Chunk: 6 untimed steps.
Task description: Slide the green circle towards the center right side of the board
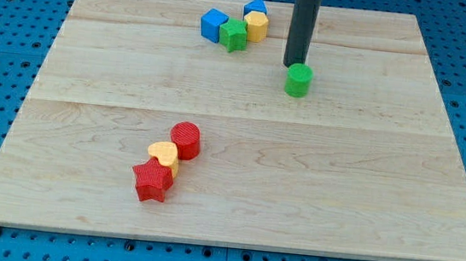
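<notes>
The green circle (298, 79) stands on the wooden board (235, 199), right of centre in the upper half of the view. My tip (293, 65) is the lower end of a dark rod that comes down from the view's top. It sits just above and slightly left of the green circle, touching or nearly touching its far edge.
A blue cube (214, 25), a green star (234, 35), a yellow block (256, 26) and a blue block (256, 8) cluster at the upper middle. A red circle (186, 139), a yellow heart (164, 156) and a red star (151, 180) cluster at the lower left.
</notes>
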{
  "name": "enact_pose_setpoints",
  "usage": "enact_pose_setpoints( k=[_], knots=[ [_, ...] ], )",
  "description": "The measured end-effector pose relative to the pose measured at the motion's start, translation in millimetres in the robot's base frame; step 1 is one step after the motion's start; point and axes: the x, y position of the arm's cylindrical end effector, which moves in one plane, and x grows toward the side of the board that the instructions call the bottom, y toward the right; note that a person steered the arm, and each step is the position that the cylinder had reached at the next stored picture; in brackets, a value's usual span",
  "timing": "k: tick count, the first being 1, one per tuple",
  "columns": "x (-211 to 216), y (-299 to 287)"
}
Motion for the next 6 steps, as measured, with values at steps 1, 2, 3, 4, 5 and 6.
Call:
enact_pose_setpoints(
  k=[1,2,3,4,5,6],
  knots=[
    [-11,-29],
    [26,-41],
    [41,24],
    [40,50],
    [19,32],
    [12,78]
  ],
)
